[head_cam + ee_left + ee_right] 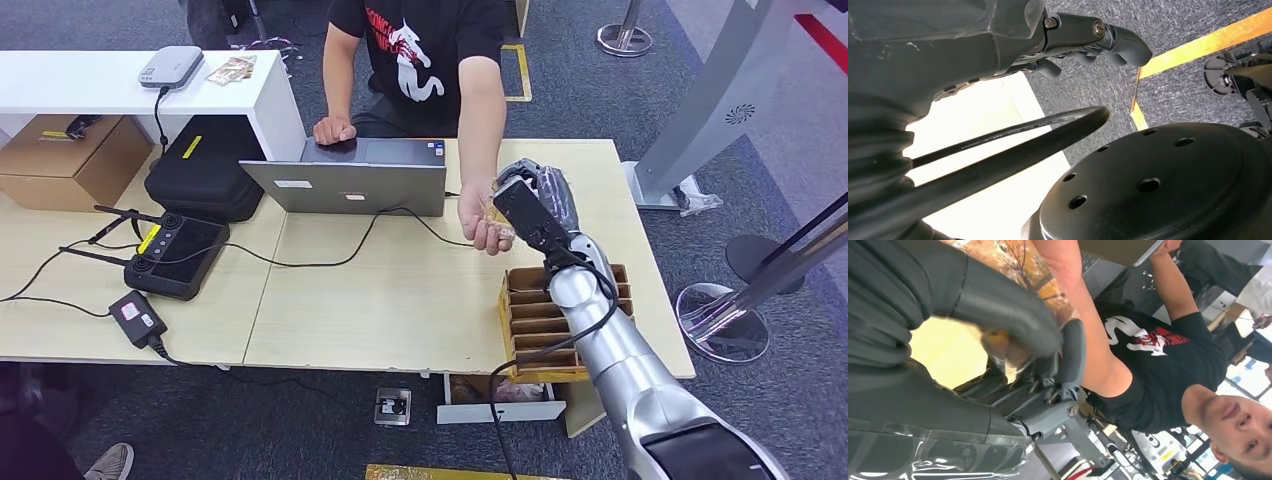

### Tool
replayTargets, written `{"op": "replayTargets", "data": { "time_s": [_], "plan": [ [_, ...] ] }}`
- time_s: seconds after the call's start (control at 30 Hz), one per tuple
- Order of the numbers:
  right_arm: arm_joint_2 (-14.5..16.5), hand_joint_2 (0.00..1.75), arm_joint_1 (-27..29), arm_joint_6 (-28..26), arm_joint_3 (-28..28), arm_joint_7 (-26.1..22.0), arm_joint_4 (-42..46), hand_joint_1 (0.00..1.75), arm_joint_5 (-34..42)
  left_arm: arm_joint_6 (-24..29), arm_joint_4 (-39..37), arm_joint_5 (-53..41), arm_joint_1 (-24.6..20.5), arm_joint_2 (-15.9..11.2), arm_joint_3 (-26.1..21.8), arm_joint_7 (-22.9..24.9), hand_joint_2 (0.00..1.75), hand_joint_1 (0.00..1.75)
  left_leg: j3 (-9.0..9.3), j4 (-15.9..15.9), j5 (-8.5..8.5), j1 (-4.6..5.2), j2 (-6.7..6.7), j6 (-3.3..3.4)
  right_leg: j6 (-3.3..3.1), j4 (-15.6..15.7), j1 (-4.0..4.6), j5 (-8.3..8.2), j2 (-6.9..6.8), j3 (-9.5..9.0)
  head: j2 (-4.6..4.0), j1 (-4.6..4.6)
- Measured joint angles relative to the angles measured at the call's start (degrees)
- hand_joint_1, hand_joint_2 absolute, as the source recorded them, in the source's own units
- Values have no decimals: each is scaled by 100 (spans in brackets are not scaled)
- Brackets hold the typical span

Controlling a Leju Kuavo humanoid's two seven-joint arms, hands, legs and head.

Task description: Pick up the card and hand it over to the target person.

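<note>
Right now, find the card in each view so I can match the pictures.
Head view: card right of centre, between the right hand and the person's hand over the table.
Right wrist view: card at the top, behind the thumb.
Left wrist view: not in it.
Shared landmark: the person's black shirt.

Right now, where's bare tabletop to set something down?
Free: the wide patch between laptop, card rack and front edge, cable aside. Crowded: left table with remote and adapter; handover spot at right hand and person's hand.
</note>
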State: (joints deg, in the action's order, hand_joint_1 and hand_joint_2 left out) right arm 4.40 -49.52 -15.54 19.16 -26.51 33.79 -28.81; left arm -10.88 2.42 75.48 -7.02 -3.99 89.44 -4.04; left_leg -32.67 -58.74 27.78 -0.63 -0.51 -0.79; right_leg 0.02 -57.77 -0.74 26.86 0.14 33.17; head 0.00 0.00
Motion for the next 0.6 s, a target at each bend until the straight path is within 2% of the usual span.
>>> {"op": "replayTargets", "data": {
  "time_s": [0.33,0.6],
  "plan": [
    [57,175,-112,17,58,-68,-152,0,-30,-4,-55,77,3,28,10,-9,175,0,-2,1,-2,-1,3,1,0,3,1,-3,2,1,0,0],
    [-122,175,3,24,115,-123,281,0,-74,-11,-100,171,10,54,56,-18,175,0,-4,-2,-1,0,-10,1,1,0,1,1,-10,1,0,0]
  ]
}}
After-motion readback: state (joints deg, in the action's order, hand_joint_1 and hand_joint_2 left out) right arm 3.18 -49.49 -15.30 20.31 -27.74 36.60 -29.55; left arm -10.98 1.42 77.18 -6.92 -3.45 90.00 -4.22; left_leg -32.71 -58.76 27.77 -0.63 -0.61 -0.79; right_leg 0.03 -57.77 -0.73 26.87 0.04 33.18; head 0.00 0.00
